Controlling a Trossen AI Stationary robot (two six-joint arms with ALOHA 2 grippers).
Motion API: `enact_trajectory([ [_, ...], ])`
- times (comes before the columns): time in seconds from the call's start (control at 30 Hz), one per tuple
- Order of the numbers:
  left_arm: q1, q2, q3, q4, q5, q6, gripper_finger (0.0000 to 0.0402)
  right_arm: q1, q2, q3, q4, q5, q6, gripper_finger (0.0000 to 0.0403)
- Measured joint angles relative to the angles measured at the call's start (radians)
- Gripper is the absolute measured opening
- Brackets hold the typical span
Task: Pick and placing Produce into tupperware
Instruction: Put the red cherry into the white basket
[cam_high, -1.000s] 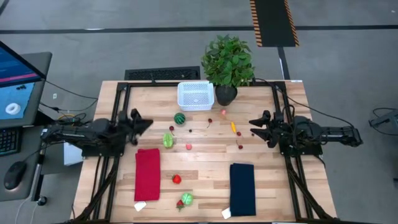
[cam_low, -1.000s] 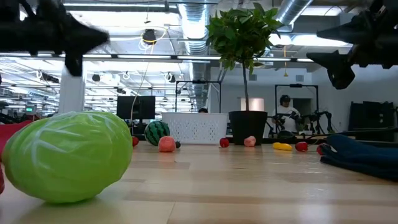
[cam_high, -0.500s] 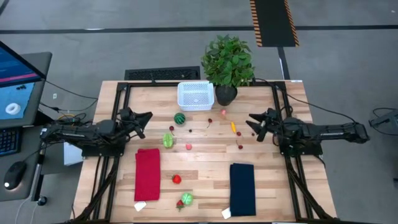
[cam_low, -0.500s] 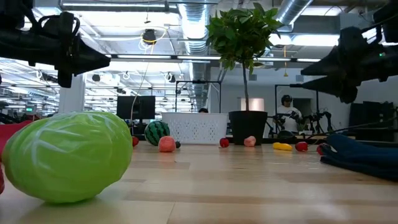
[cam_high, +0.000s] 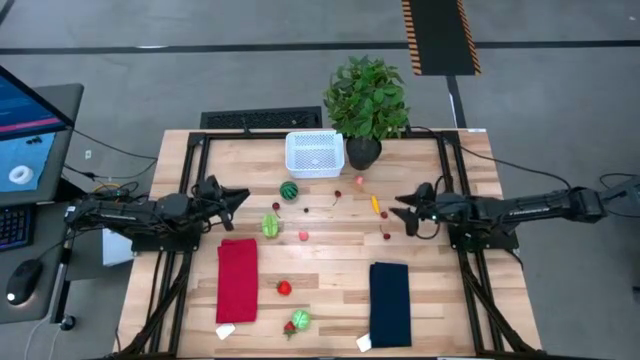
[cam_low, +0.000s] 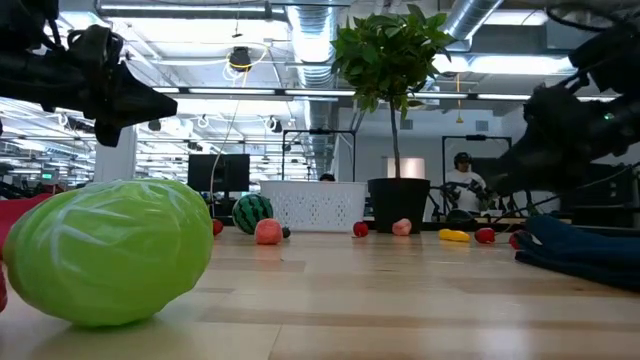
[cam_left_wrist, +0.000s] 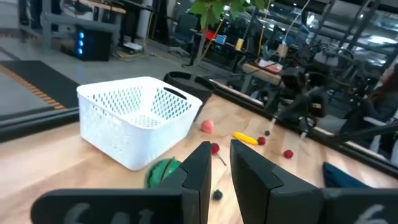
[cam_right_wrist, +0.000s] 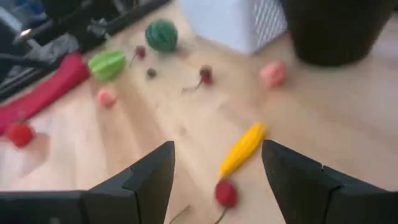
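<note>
Produce is lying scattered across the middle of the counter (cam_high: 330, 258), and we are holding both end effectors above it, gripping nothing. Our right end effector (cam_high: 402, 211), fingers spread wide apart, is hovering just beside the yellow piece (cam_high: 375, 205) and the red cherries (cam_high: 386, 233), which are showing between its fingers in the right wrist view. The watermelon (cam_high: 289, 190) is lying near the basket (cam_high: 314, 153), well apart from that end effector. Our left end effector (cam_high: 240, 196), fingers nearly together, is hanging near the green cabbage (cam_high: 270, 225), with the watermelon between it and the basket. The basket is standing at the counter's far edge, just beside the plant (cam_high: 366, 100). A red tomato (cam_high: 284, 288) is sitting between the red cloth (cam_high: 237, 280) and the blue cloth (cam_high: 390, 303).
</note>
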Motion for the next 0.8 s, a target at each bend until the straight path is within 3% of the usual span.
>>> enact_trajectory([
  [0.17, 0.000, 0.000, 0.000, -0.001, 0.018, 0.006, 0.0050, 0.005, 0.024, 0.055, -0.135, -0.094, 0.265, 0.0265],
  [0.37, 0.000, 0.000, 0.000, -0.001, 0.007, 0.009, 0.0050, 0.046, 0.087, 0.183, -0.395, -0.079, 0.458, 0.0265],
  [0.63, 0.001, 0.000, 0.000, 0.000, -0.030, 0.011, 0.0050, 0.070, 0.251, 0.209, -0.369, -0.062, 0.584, 0.0265],
  [0.8, 0.001, 0.000, 0.000, 0.001, -0.034, 0.012, 0.0050, 0.086, 0.362, 0.209, -0.265, -0.061, 0.587, 0.0265],
])
